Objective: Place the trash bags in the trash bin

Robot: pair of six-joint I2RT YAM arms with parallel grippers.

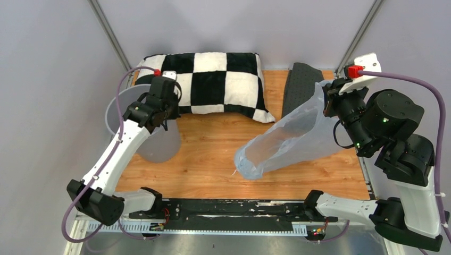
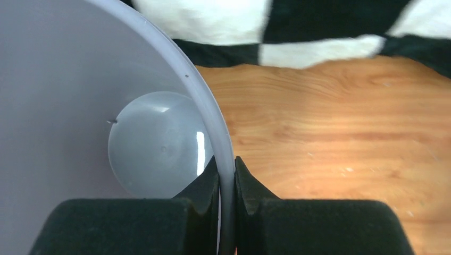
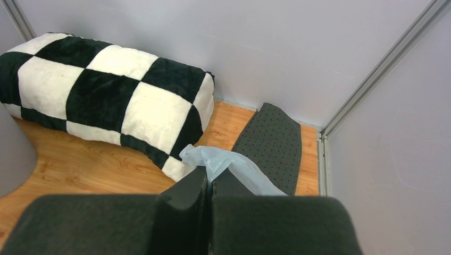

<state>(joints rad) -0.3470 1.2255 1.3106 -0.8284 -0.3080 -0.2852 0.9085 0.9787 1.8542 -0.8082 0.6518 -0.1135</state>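
The grey trash bin [image 1: 154,144] stands tilted at the left of the table. My left gripper [image 1: 166,109] is shut on its light rim [image 2: 210,114], one finger inside and one outside; the bin's round bottom [image 2: 157,143] shows in the left wrist view. The pale blue-grey trash bag [image 1: 290,139] hangs from my right gripper [image 1: 328,94], stretching down-left, its lower end [image 1: 250,164] near the wooden table. My right gripper [image 3: 209,178] is shut on a bunched corner of the bag [image 3: 213,159].
A black-and-white checkered pillow [image 1: 213,82] lies along the back. A dark grey dotted mat [image 1: 300,82] leans at the back right, behind the bag. Grey walls enclose the wooden table [image 1: 207,143].
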